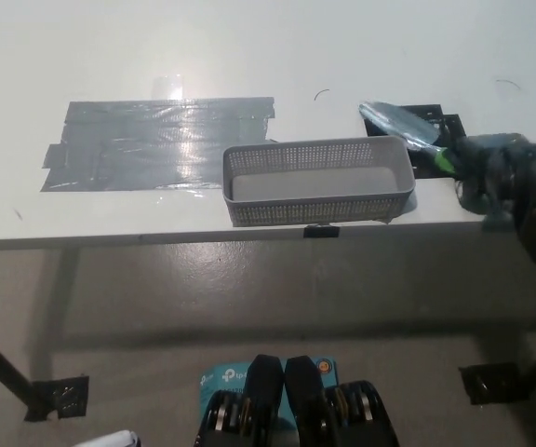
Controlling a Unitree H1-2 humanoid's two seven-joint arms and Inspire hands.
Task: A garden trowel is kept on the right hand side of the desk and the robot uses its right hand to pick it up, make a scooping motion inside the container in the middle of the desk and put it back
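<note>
We see the white desk [342, 47] filling the upper half of the frame, with a wide patch of grey tape [156, 140] at centre left. The grey mesh container [314, 209] sits at the desk's front edge, in the middle. At the right edge, the black right hand [491, 177] is open at the green handle of the trowel [400, 122], whose blade points to the upper left just beyond the container's right end, over black tape marks [449, 123]. At the bottom left, only a sliver of the white left hand [114, 439] shows; we cannot tell its state.
</note>
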